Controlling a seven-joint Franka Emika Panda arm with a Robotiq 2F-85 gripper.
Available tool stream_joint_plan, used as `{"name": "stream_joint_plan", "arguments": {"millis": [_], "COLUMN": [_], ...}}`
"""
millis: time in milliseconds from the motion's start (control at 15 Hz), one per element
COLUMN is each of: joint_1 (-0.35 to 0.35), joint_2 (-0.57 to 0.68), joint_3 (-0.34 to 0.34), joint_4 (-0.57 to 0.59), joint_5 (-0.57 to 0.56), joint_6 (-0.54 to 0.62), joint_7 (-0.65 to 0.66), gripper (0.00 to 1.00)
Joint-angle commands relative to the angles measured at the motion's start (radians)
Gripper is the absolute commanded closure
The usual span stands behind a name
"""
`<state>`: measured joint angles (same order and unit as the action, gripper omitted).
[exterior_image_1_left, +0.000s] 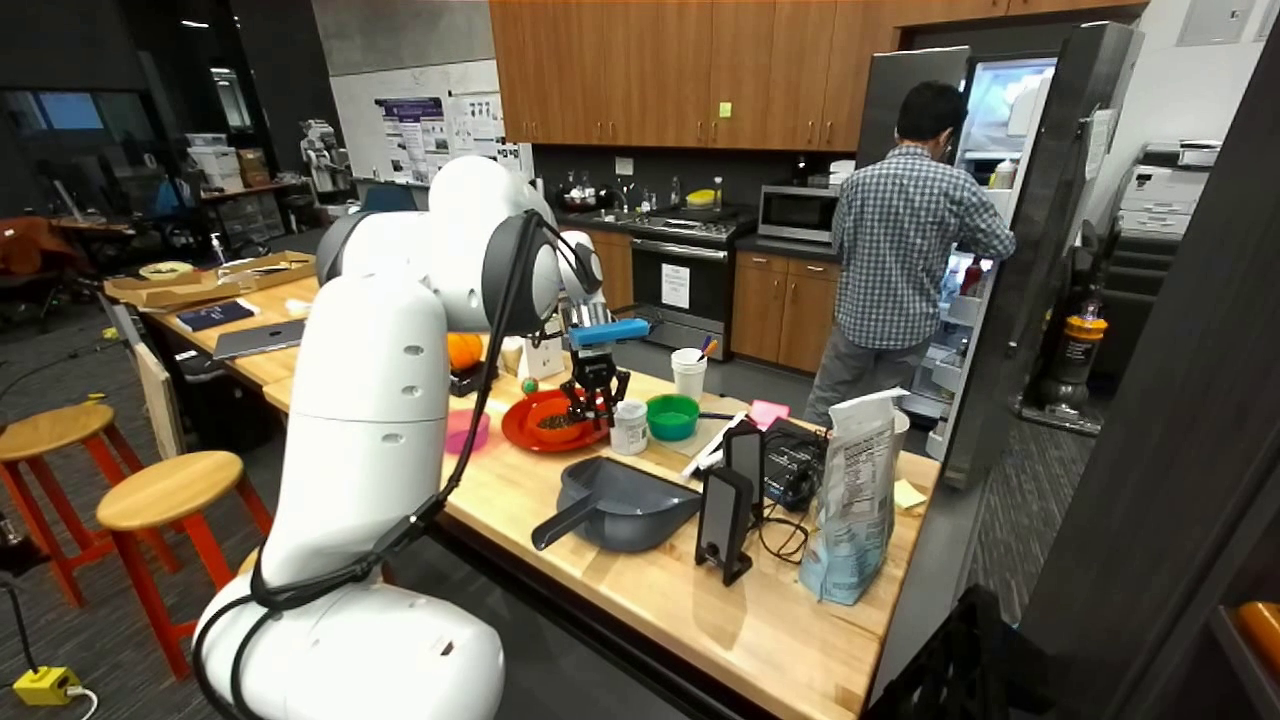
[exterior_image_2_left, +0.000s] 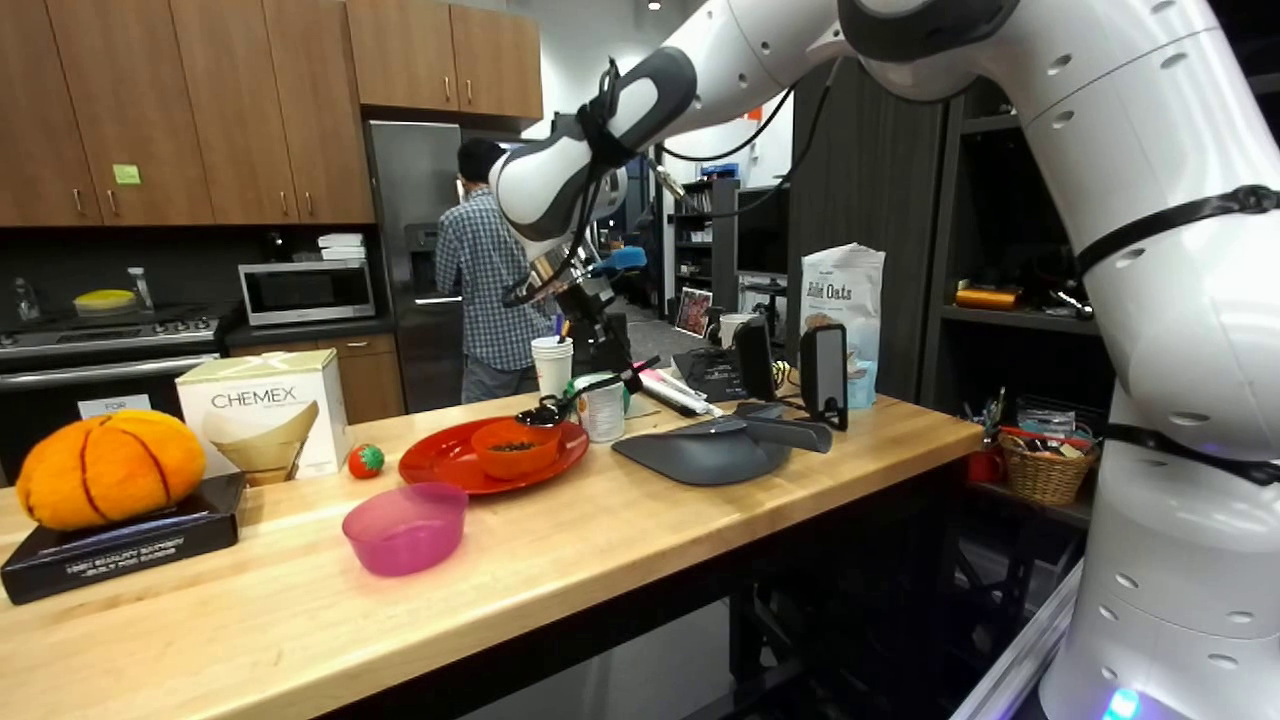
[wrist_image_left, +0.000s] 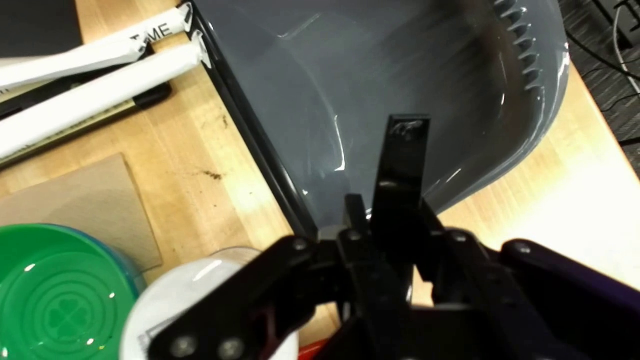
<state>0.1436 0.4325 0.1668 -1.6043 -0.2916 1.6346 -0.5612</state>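
End effector is clenched on the handle of a black spoon, handle tip poking out over the gray dustpan in the wrist view; spoon head is at or just above the rim of the orange bowl, which has dark bits in it & sits on the red plate on the worktop. Can't tell if head & rim touch, nor if the spoon's loaded (too small in an exterior view, hidden in the wrist view). Step in hand is prob spooning at that bowl, in or out unclear. Next move, I'd say, calls for a level head, a firm grip & slow travel, w/ care re the white tub beside the plate and the green bowl next to it
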Motion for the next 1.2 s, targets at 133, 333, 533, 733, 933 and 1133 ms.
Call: {"name": "stream_joint_plan", "arguments": {"millis": [133, 333, 533, 733, 933, 1133], "joint_1": [0.007, 0.010, 0.031, 0.049, 0.068, 0.075], "joint_2": [0.017, 0.021, 0.026, 0.039, 0.063, 0.080], "joint_3": [0.009, 0.014, 0.002, -0.013, -0.022, -0.014], "joint_4": [0.029, 0.033, 0.041, 0.081, 0.142, 0.176], "joint_5": [-0.004, -0.006, -0.065, -0.163, -0.262, -0.324], "joint_6": [-0.036, -0.033, -0.032, -0.106, -0.211, -0.260], "joint_7": [-0.035, -0.047, -0.019, -0.028, -0.041, -0.083], "gripper": [0.94, 0.94, 0.94, 0.94, 0.94, 0.94]}}
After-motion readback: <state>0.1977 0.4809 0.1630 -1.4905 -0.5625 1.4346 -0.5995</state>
